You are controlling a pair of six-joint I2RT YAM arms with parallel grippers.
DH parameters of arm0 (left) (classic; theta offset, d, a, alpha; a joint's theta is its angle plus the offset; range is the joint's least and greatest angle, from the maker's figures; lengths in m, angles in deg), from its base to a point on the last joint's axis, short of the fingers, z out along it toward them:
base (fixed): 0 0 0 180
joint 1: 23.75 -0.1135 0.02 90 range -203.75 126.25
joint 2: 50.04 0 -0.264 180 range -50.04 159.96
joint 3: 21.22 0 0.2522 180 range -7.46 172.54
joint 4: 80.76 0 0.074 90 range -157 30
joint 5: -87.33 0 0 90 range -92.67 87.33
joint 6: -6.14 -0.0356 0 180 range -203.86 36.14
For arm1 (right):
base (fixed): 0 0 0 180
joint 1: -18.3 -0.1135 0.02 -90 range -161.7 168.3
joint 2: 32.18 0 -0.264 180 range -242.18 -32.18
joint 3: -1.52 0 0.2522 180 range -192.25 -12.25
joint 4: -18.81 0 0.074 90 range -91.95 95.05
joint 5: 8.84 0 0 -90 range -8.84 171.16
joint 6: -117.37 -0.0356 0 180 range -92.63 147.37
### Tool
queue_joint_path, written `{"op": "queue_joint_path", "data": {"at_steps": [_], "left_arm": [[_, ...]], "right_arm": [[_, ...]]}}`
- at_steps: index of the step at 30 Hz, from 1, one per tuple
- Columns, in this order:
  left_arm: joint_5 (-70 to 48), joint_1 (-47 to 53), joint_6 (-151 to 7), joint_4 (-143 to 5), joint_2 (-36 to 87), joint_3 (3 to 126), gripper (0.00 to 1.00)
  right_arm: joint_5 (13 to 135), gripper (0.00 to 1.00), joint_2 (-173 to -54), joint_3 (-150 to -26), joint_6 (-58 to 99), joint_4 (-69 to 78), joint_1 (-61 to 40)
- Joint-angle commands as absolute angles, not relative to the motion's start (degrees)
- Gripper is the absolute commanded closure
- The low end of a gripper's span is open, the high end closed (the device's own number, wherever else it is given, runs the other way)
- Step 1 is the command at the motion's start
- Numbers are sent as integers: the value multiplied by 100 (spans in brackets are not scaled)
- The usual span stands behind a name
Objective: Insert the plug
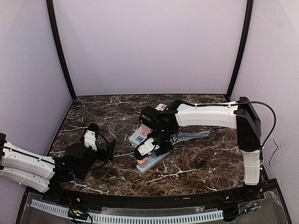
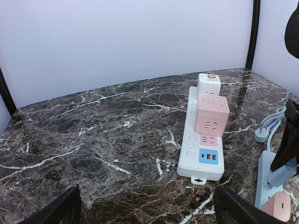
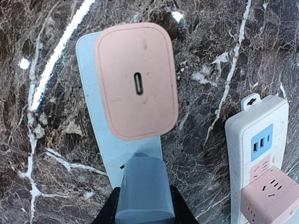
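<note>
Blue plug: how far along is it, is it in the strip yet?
Done: the pink charger already sits in the blue strip. In hand: the right pincer is shut on the blue plug, over the strip. Remaining: pushing it home; whether its pins have entered is hidden. The left pincer is open, off to the side.

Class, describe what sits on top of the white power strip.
A pink cube adapter stands on the white power strip, with a white charger just behind it at the far end. The sockets under both are covered and cannot be seen.
</note>
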State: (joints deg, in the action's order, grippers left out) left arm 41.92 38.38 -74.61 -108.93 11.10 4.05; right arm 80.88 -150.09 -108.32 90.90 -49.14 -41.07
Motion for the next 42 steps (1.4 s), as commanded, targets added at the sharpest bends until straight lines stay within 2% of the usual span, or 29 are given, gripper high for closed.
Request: {"op": "queue_joint_path", "data": {"at_steps": [1,17,36,42], "left_arm": [[4206,3816,-7428,-10962,1063,296,1],[4247,3817,-7447,-11015,1050,265,1],[4209,3822,-7419,-10986,1010,254,1],[4182,3816,-7419,-10989,1025,256,1]], "right_arm": [[8061,100,-15413,-10894,9266,-5287,-4005],[7873,100,-16060,-11237,9857,-5178,-4006],[7749,100,-16468,-11188,9045,-5163,-3979],[7779,100,-16728,-11151,9273,-5180,-3953]]}}
